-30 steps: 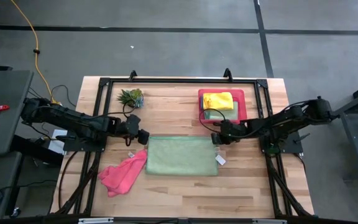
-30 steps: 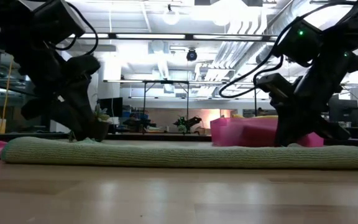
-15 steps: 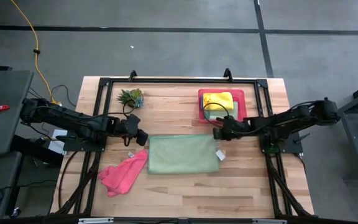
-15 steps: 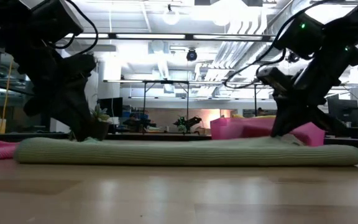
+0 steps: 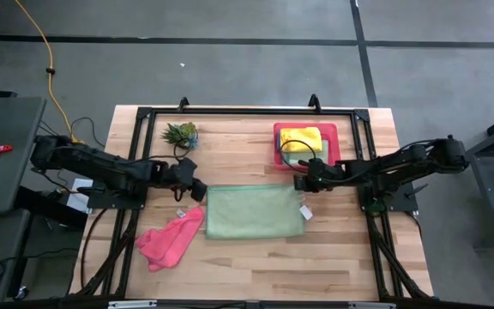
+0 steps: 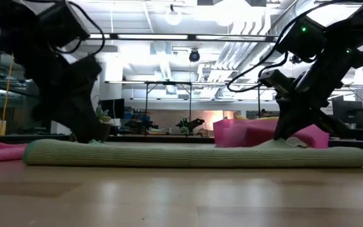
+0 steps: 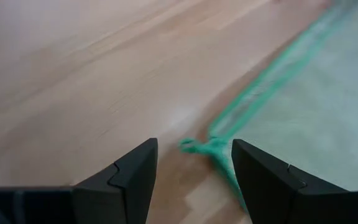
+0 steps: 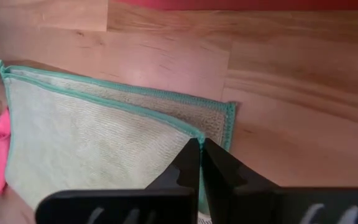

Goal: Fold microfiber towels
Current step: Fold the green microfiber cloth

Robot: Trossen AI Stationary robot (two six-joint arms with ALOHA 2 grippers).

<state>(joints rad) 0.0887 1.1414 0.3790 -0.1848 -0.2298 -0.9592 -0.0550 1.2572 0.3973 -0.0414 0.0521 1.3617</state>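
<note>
The green towel (image 5: 255, 212) lies flat in the middle of the table (image 5: 247, 266), folded over into a wide rectangle. It's fuzzy microfiber with a darker teal stitched edge, and in the right wrist view you can see two layers stacked, the top one sitting a bit short of the one under it. From the low view it reads as one long, soft, rounded roll across the wood.

The right gripper (image 5: 300, 182) is at the towel's far right corner with its fingers clenched tight on the top layer's edge (image 8: 194, 140). The left gripper (image 5: 197, 190) is at the far left corner, fingers about half open with nothing between them; the corner's loose teal thread tail (image 7: 197, 146) sits on the wood right in the gap.

A pink towel (image 5: 168, 240) is crumpled in a loose heap just left of the green one, near the front edge, touching or nearly touching its left edge.

Far right there's a rigid pink tray (image 5: 331, 142) with raised sides. Inside is a folded yellow towel (image 5: 301, 138) stacked on another folded cloth, which is pale greenish, but only a sliver pokes out so I can't really tell the colour or how many are under there. The right arm's cable also crosses over that bit.

A small spiky plant (image 5: 181, 133) sits at the far left. The table is pale wood planks with a black metal frame round it.
</note>
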